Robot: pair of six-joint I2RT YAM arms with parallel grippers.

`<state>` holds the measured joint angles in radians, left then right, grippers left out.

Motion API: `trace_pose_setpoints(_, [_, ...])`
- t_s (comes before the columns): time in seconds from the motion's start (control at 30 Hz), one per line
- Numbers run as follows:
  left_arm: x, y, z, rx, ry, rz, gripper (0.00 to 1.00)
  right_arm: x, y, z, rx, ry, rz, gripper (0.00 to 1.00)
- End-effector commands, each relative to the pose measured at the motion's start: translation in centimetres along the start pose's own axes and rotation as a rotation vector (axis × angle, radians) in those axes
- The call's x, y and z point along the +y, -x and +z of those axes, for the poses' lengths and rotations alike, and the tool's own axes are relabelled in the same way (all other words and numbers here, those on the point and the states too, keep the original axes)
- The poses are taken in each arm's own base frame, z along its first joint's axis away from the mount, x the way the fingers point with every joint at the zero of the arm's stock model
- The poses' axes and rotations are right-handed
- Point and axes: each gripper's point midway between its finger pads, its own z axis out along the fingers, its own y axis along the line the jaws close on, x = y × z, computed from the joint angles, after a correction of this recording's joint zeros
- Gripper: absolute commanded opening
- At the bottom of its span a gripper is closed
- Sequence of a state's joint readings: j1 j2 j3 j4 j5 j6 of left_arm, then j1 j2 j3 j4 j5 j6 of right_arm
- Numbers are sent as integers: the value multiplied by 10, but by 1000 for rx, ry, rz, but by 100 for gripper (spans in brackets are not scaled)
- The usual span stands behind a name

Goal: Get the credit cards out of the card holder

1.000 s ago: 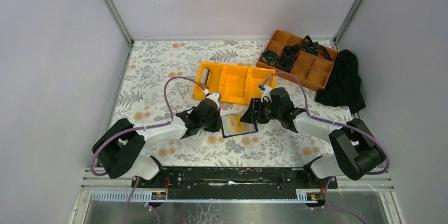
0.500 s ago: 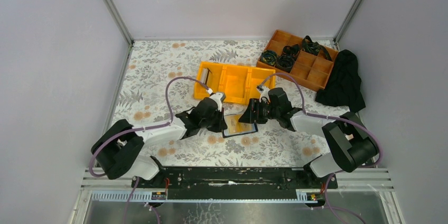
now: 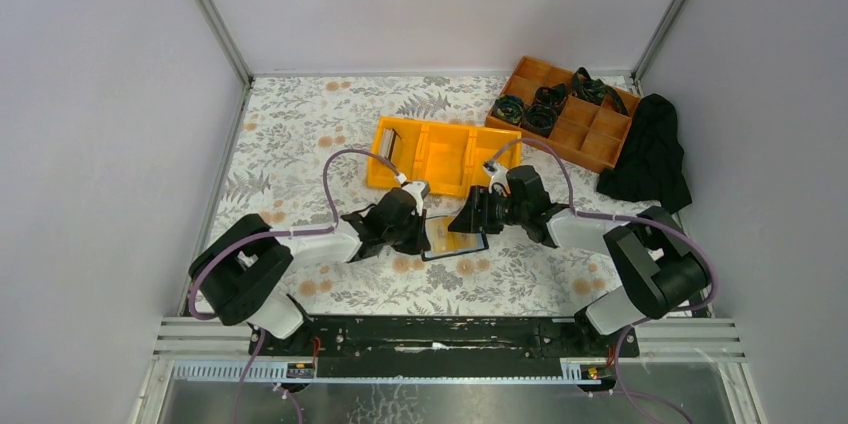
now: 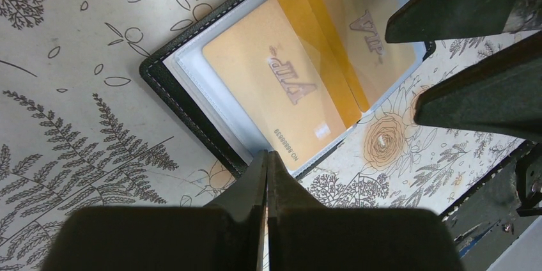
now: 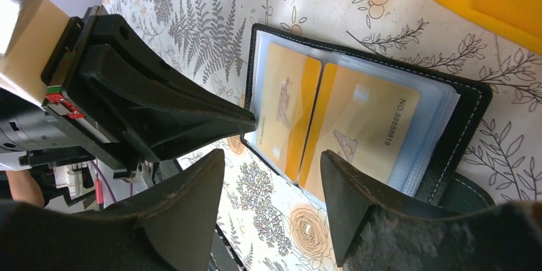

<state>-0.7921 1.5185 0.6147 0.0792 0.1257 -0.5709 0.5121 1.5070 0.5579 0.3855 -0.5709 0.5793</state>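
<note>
The black card holder (image 3: 455, 240) lies open on the floral table between my two grippers. Its clear sleeves show two tan-gold cards, one in the left page (image 4: 281, 85) and one in the right page (image 4: 374, 25); both also show in the right wrist view (image 5: 281, 108) (image 5: 371, 130). My left gripper (image 4: 266, 156) is shut and empty, its tip at the holder's left edge (image 5: 250, 117). My right gripper (image 5: 271, 154) is open and empty, hovering just over the holder's near edge by the right page. Its fingers (image 4: 473, 2) show in the left wrist view.
A yellow three-compartment bin (image 3: 440, 156) sits just behind the holder, with a pale grey thing standing in its left compartment (image 3: 388, 149). A brown divided tray (image 3: 590, 139) with black coils is at the back right, with a black cloth (image 3: 650, 154) next to it.
The left gripper has closed in on the card holder, moving right to its edge; the right one has hardly moved. The holder stays open in place.
</note>
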Motion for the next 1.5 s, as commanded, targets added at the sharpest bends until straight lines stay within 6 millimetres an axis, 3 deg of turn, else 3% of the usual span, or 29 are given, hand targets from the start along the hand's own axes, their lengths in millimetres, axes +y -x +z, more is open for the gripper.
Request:
trace_pose_setpoints(0.0, [7,-8,6,9,19,14,0,14,9,5,-10,78,-16,64])
trace_pose_setpoints(0.33, [9,-13,12,26,16,14,0,5,-12,23,35,80,14,63])
trace_pose_setpoints(0.53, [10,-15,14,34,18,13,0,9,-14,26,39,103,14,59])
trace_pose_setpoints(0.67, [12,-17,15,37,23,13,0,10,-16,26,40,114,20,47])
trace_pose_setpoints(0.8, [12,-18,15,41,23,12,0,8,-15,24,27,96,16,15])
trace_pose_setpoints(0.9, [12,-18,16,44,23,12,0,7,-14,23,24,85,9,1])
trace_pose_setpoints(1.47, [16,-26,23,66,25,10,0,-6,14,-3,-42,-29,-61,2])
